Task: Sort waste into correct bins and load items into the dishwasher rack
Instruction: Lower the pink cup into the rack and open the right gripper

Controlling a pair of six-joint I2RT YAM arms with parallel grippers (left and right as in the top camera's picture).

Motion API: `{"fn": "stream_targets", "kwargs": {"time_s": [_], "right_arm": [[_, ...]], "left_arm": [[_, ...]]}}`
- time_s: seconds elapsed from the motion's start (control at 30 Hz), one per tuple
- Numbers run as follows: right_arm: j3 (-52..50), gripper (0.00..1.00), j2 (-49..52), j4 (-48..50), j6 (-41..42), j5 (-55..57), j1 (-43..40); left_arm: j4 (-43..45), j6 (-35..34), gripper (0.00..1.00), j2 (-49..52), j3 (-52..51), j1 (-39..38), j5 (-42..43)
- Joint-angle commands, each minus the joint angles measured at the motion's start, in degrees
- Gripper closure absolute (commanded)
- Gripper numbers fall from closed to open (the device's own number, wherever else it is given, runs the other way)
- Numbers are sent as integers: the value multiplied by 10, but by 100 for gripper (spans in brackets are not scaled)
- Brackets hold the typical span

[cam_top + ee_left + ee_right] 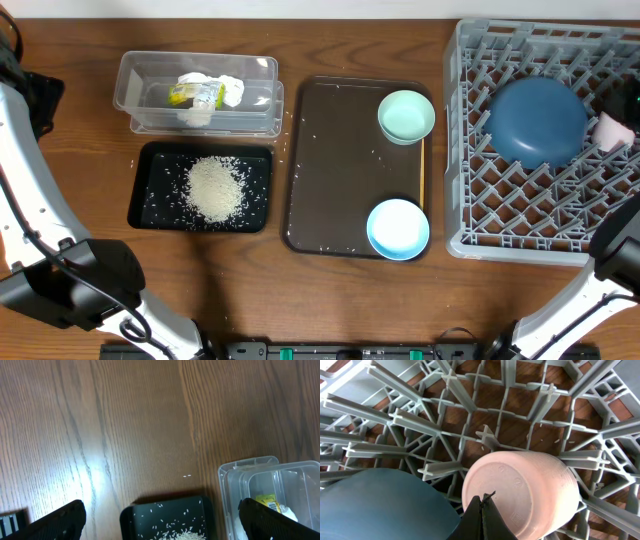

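The grey dishwasher rack (462,140) at the right holds the dark blue plate (537,120) and the pink cup (612,130), which lies on its side. In the right wrist view my right gripper (484,497) is shut and empty, just above the pink cup (525,490) and beside the plate (380,505). The rice (214,187) lies in the black tray (150,210). A tissue (228,88) and a wrapper (193,94) are in the clear tub (135,90). My left gripper (160,520) is wide open and empty above the table, by the black tray (130,520) and the tub (225,485).
A brown serving tray (335,170) in the middle carries the mint-green bowl (406,115) at its far right corner and the light blue bowl (398,228) at its near right corner. Stray rice grains dot it. Upright pegs (485,437) surround the cup.
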Motion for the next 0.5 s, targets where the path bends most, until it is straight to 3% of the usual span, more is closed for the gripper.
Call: {"fn": "stream_targets", "kwargs": {"time_s": [0.0,0.3,0.47], "right_arm": [[-1,99,-9,-19,-4,66,-3],[-1,99,-26,-63,-1,212,-3],[-1,99,-31,-79,1,224,-3]], "left_arm": [[-2,-1,0,3,2,0,-7],[-2,-1,0,3,2,0,-7],[-2,-1,0,3,2,0,-7]]}}
